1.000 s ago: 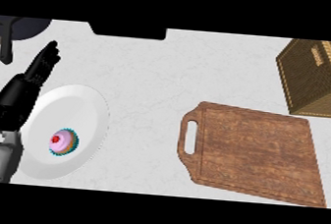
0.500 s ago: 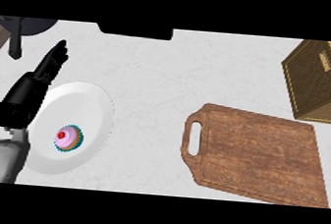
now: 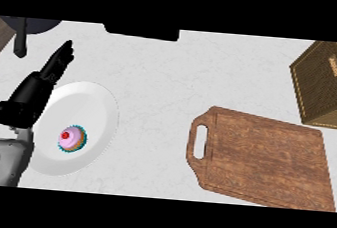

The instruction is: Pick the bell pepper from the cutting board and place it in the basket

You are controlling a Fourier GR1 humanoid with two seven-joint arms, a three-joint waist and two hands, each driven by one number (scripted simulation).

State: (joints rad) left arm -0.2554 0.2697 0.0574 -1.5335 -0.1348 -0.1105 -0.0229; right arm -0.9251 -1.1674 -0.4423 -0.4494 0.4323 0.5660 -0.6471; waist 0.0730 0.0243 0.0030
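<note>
Brown rectangular wooden cutting board (image 3: 264,161) with handle slot as landmark, lower right of view. No bell pepper visible on board or anywhere else; location cannot be told. Woven brown wicker basket (image 3: 329,83) just beyond board's far right corner, inside not visible. Well left of board: black left hand (image 3: 36,88), fingers straight and released, holding nothing, resting beside round white plate (image 3: 97,110) carrying pink-frosted cupcake (image 3: 71,137). Right hand out of view. Judgement: which hand nearer cannot be settled.
</note>
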